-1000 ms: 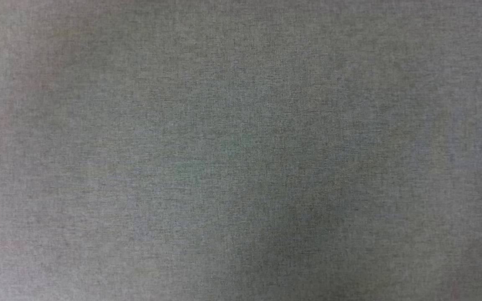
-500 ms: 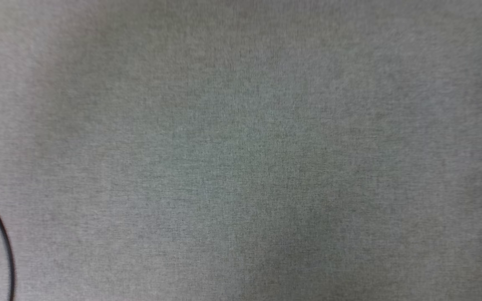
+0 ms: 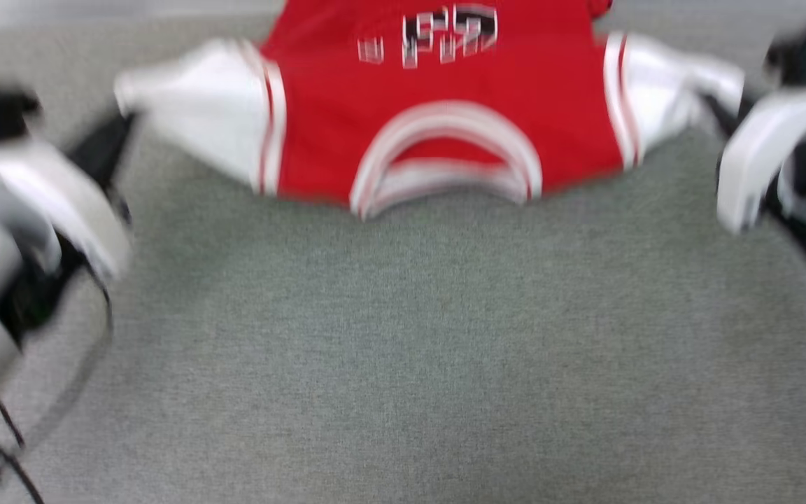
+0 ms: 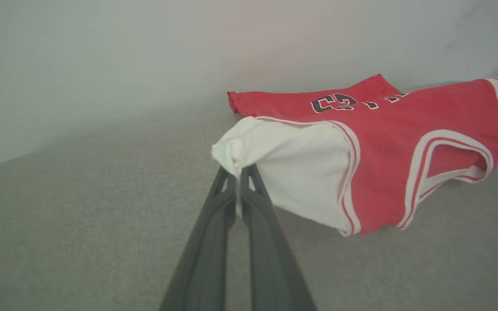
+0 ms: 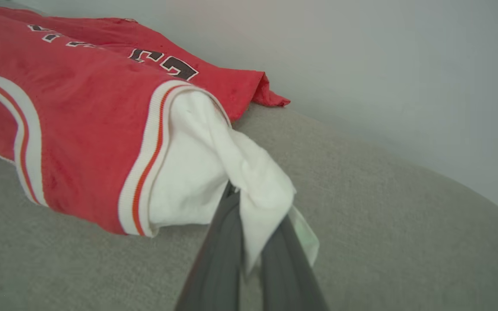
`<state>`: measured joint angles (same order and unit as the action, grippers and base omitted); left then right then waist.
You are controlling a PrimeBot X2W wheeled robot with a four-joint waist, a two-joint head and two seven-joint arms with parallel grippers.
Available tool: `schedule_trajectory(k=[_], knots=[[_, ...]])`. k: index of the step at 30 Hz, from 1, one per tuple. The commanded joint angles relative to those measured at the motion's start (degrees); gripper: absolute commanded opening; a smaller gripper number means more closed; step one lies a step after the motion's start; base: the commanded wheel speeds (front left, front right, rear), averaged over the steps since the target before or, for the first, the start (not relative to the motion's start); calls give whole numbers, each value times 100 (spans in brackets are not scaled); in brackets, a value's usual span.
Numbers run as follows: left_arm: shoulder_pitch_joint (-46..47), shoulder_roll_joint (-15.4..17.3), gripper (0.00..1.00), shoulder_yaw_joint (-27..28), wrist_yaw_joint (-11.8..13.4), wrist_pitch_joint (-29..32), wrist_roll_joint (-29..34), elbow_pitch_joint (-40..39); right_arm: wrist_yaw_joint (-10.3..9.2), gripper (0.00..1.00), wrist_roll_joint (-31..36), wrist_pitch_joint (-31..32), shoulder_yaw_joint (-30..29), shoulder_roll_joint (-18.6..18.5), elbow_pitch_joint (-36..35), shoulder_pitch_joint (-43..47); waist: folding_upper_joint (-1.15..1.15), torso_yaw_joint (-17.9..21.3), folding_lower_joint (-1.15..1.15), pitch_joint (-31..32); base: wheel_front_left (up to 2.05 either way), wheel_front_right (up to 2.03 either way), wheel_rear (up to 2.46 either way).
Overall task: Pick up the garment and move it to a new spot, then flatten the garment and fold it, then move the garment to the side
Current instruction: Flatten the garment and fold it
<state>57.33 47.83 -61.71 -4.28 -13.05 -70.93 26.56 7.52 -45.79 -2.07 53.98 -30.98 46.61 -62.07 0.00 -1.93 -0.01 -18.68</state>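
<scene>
**Step in hand: flattening.** Both hands grip the red jersey-style garment [image 3: 445, 91] with white short sleeves, which is stretched between them over the grey cloth-covered desk [image 3: 403, 350].

1. Check the left hand [image 4: 237, 172]. Its two dark fingers are pressed together on the bunched tip of the white sleeve [image 4: 292, 164] directly ahead of it. The sleeve hangs slightly above the desk.
2. Check the right hand [image 5: 249, 203]. Its fingers are clamped on the other white sleeve [image 5: 197, 164], whose loose end drapes over and hides the fingertips.
3. Confirm the garment's position. The red body lies between the two hands and beyond their fingertips. The black-and-white lettering [image 3: 448, 31] faces up, and the striped neckline [image 3: 445, 161] lies on the near side. The head view is blurred, so judge fine wrinkles from the wrist views.

**Next move, as judged.** The body looks mostly spread, but both sleeves are raised and gathered at the tips.

- Lower both hands evenly until the sleeves lie on the desk.
- Hold the tension outward so the shoulders stay smooth.
- Release only when the cloth rests flat.

An uneven release could let one sleeve fall back bunched, which would spoil the fold.
</scene>
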Motion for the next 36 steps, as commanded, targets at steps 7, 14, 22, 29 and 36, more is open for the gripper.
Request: schedule_trajectory(k=[7, 14, 22, 29, 36], knots=[[-1596, 308, 0, -84, 439, -189, -275, -609, -6, 0, -354, -222, 382, -474, -478, 1287, 0, 7, 1, 696, 0, 0, 0], [-3022, 579, 0, 81, 829, -223, -351, -1219, -8, 0, -757, -260, 415, -1115, -1109, 2535, 0, 3, 1, 1209, 0, 0, 0], [-4384, 718, 0, 415, 1208, -225, -459, -1770, -9, 0, -994, -12, 98, -1647, -1850, 4035, 0, 11, 1, 1550, 0, 0, 0], [-5212, 661, 0, 807, 1369, -223, -374, -1992, -9, 0, -1140, 455, -345, -1977, -2482, 5264, 0, -32, 1, 1575, 0, 0, 0], [-5350, 567, 0, 1086, 1456, -222, -100, -2203, -9, 49, -678, 862, -1122, -1980, -2957, 5439, 0, -47, 1, 1417, 0, 0, 0]])
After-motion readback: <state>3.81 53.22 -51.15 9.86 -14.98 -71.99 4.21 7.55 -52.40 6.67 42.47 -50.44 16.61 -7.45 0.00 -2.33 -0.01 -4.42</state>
